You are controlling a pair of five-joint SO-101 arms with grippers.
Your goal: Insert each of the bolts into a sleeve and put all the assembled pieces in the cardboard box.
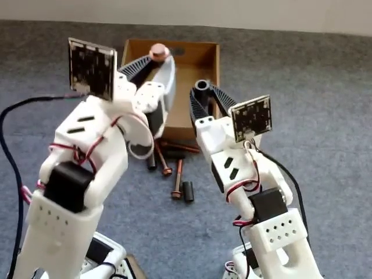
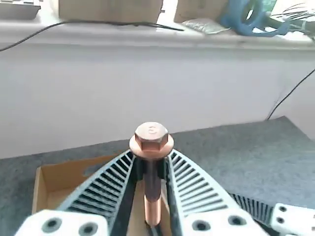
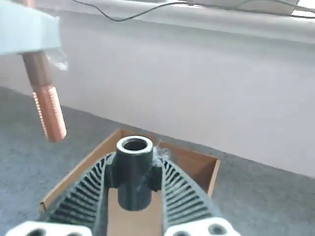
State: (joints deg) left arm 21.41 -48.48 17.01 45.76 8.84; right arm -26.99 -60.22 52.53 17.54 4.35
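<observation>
My left gripper (image 1: 158,61) is shut on a copper bolt (image 2: 151,169), head up, held over the cardboard box (image 1: 206,61). In the right wrist view the bolt's threaded end (image 3: 49,110) hangs up and to one side of the black sleeve (image 3: 134,169), apart from it. My right gripper (image 1: 202,93) is shut on that sleeve (image 1: 201,88), which stands upright with its bore open upward, over the box's front part. More copper bolts (image 1: 177,177) and black sleeves (image 1: 188,190) lie loose on the carpet in front of the box.
The box (image 2: 54,179) sits on grey carpet near a white wall (image 3: 197,88). Loose bolts and sleeves lie between the two arms' bases. A black cable (image 1: 9,151) runs along the left side.
</observation>
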